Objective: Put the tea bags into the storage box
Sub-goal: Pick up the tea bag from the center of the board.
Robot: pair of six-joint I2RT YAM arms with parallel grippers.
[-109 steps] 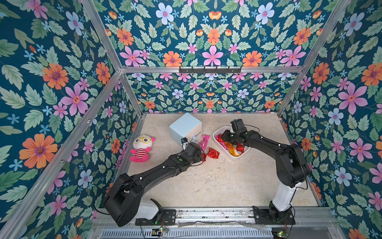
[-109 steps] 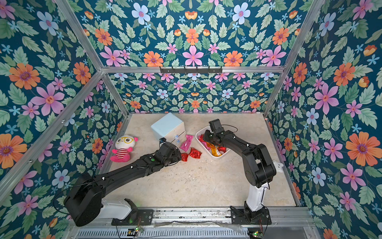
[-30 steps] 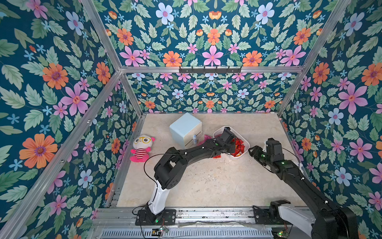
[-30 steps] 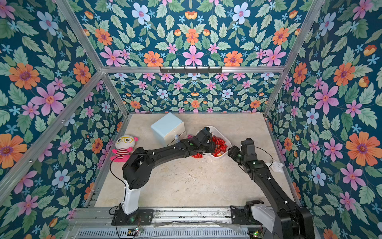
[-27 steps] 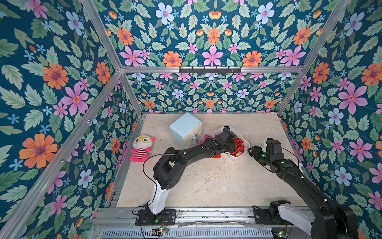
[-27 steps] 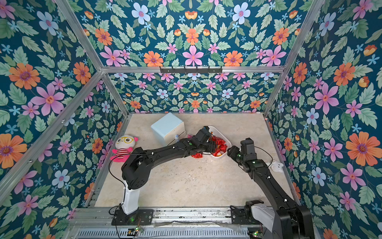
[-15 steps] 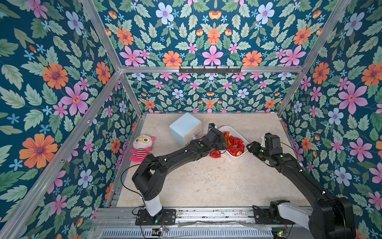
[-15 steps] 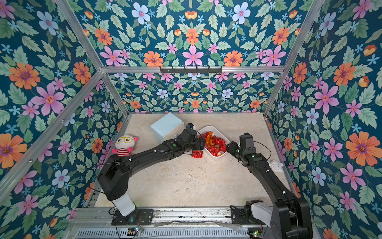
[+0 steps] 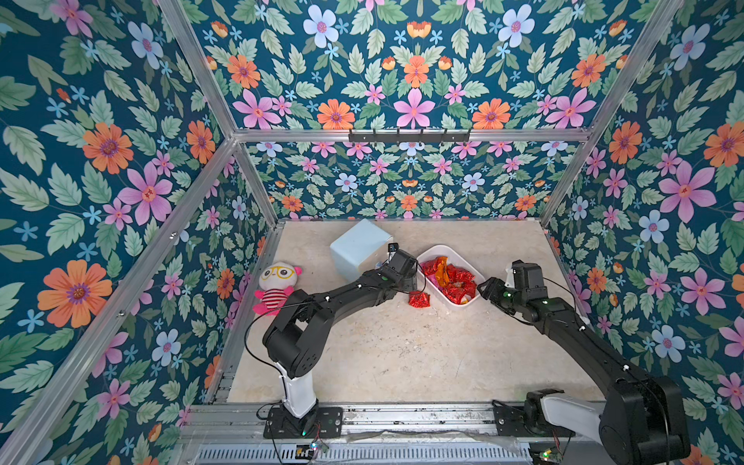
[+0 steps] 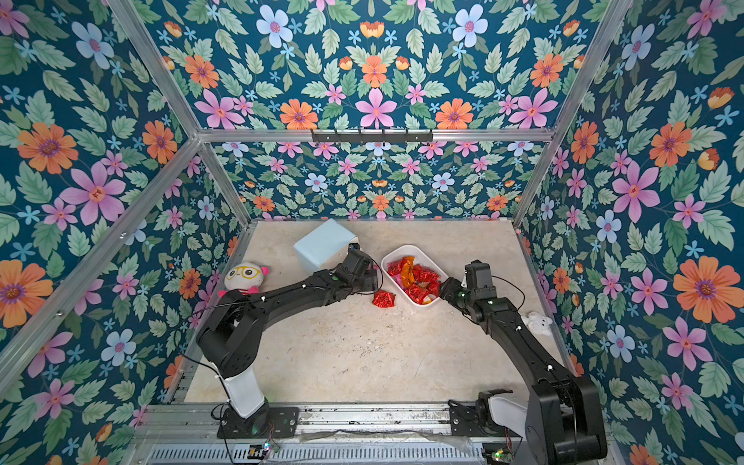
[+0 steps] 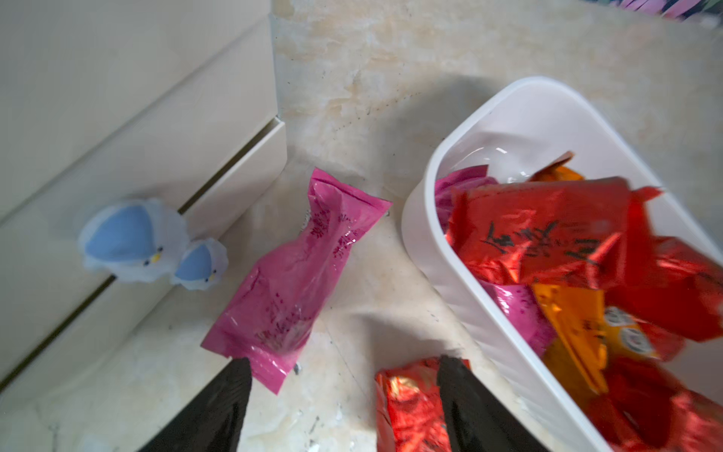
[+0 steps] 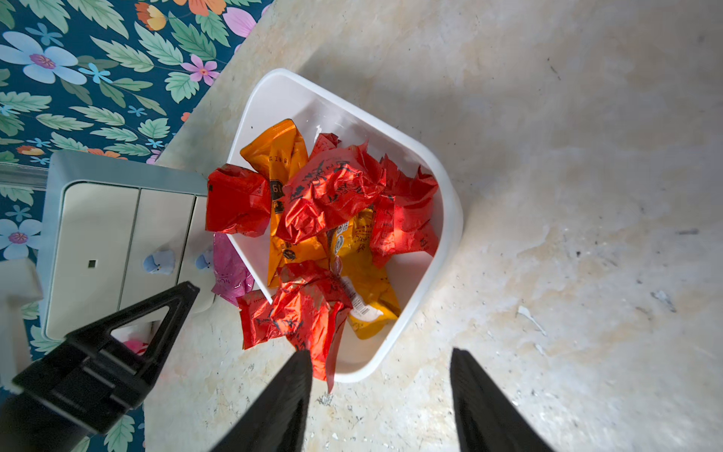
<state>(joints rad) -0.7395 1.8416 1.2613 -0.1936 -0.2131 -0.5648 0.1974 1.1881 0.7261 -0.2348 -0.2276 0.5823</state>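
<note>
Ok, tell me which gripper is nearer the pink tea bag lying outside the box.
Left. The left gripper hangs open right by the pink tea bag; the right gripper sits across the storage box, farther off.

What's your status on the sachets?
Both grippers, left and right, open, empty. White plastic tub nearly full. Pink foil sachet and red foil sachet outside on table.

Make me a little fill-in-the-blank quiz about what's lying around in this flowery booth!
1. The white storage box mostly holds sachets coloured ____.
2. A pink tea bag lies on the table between the box and the pale blue ____.
3. The left pincer hovers with its jaws ____.

Missing: red; cabinet; open
</note>
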